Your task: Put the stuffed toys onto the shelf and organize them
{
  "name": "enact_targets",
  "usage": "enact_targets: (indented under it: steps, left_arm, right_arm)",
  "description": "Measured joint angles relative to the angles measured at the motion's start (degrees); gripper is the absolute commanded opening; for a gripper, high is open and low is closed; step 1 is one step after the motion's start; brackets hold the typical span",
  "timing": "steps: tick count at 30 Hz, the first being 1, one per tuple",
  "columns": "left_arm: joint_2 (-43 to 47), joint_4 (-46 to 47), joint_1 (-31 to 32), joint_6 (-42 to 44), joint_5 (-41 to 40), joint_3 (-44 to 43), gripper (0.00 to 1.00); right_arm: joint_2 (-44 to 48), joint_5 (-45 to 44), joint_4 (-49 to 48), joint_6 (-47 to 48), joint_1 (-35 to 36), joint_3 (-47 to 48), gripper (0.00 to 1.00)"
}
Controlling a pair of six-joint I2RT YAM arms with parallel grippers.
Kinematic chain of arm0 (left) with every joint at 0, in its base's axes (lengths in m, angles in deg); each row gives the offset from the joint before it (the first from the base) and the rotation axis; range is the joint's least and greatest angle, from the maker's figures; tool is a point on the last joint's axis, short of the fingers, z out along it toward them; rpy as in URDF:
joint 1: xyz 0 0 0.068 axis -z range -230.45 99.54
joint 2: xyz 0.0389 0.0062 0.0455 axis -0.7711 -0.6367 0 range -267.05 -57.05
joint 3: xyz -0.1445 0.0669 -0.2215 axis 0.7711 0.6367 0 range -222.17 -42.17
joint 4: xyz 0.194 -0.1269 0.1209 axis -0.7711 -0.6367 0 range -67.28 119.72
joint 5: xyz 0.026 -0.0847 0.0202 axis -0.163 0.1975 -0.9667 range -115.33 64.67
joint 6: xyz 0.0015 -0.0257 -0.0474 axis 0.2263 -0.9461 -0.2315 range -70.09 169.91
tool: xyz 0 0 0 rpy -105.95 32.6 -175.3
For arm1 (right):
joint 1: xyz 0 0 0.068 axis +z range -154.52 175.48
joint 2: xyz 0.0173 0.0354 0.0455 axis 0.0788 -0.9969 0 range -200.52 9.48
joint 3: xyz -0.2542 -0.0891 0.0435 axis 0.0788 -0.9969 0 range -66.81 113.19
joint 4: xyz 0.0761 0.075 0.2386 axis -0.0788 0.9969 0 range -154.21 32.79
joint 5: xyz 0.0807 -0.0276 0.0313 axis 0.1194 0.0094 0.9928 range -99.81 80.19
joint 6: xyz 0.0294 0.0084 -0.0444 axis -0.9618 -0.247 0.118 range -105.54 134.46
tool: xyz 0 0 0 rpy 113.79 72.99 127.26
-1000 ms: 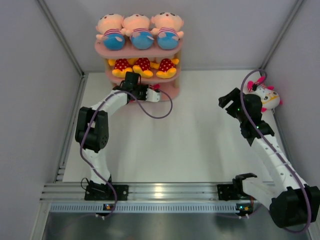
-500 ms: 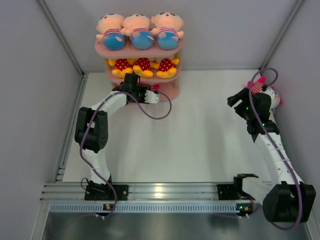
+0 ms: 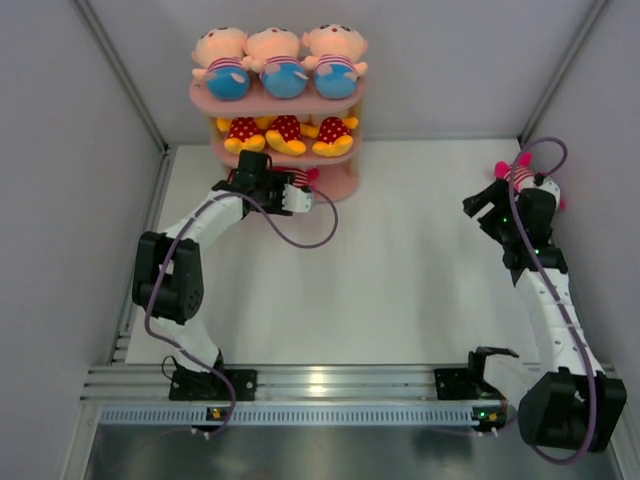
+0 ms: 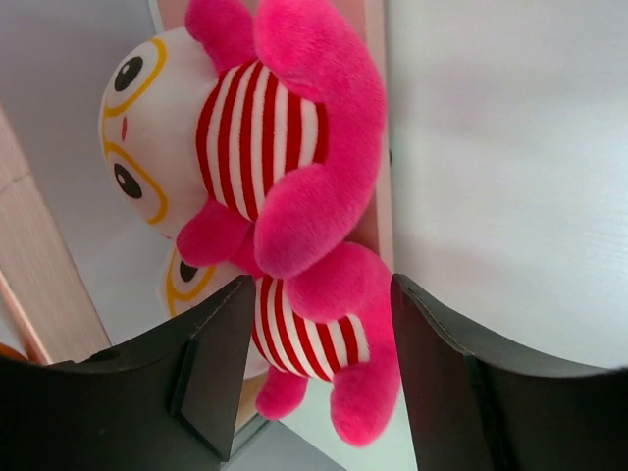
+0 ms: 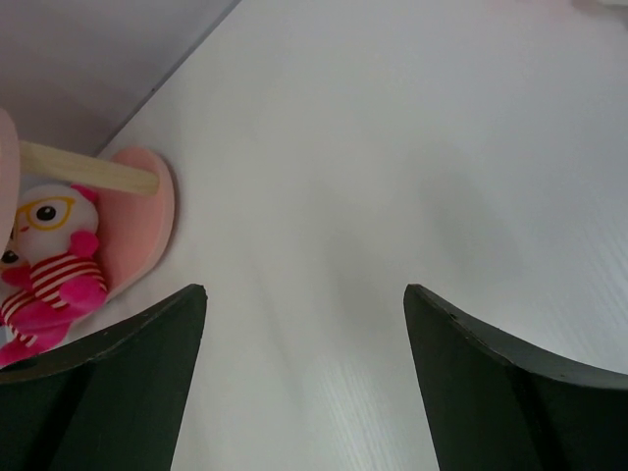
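Two white-faced pink-striped plush toys [image 4: 245, 128] lying just ahead of spread left pincer [image 4: 316, 294], probably light, squashy: gripping striped torso advisable; right pincer [image 5: 304, 294] gaping, empty.

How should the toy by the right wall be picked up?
Take the toy by its pink-striped body, the part showing clear of the right arm, coming down from above: it lies on the table close to the right wall, which likely blocks a side approach. Its head is mostly hidden.

Bright, even, diffuse light with faint shadows; glare on the rail [image 3: 312, 381]; the near fingers [image 5: 108, 392] look dark, slightly soft.
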Motion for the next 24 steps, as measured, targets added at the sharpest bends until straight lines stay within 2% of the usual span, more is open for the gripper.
enact_targets:
  steps: [6, 11, 12, 21, 24]
  left_arm:
    - [3.8, -0.8, 0.0, -0.4, -0.2, 2.3, 0.68]
    - [6.0, -1.3, 0.6, -3.2, -0.2, 2.2, 0.7]
    - [6.5, -1.5, 0.8, -3.8, -0.2, 2.2, 0.7]
    - [7.8, -5.3, 3.5, -11.3, -1.2, -1.2, 0.7]
    - [7.8, -7.4, 3.8, -13.3, -1.6, -3.0, 0.7]
  right_arm:
    - [-2.0, 2.1, 0.6, 1.0, -11.6, 1.7, 0.91]
    - [-15.4, 2.9, -2.4, 0.2, -21.0, 9.0, 0.95]
    - [-18.9, 2.4, -2.8, -0.4, -22.3, 10.7, 0.99]
    - [-46.4, -3.3, -3.6, -4.3, -23.9, 29.5, 0.99]
    - [-52.1, -4.1, -3.0, -4.3, -22.7, 34.4, 1.0]
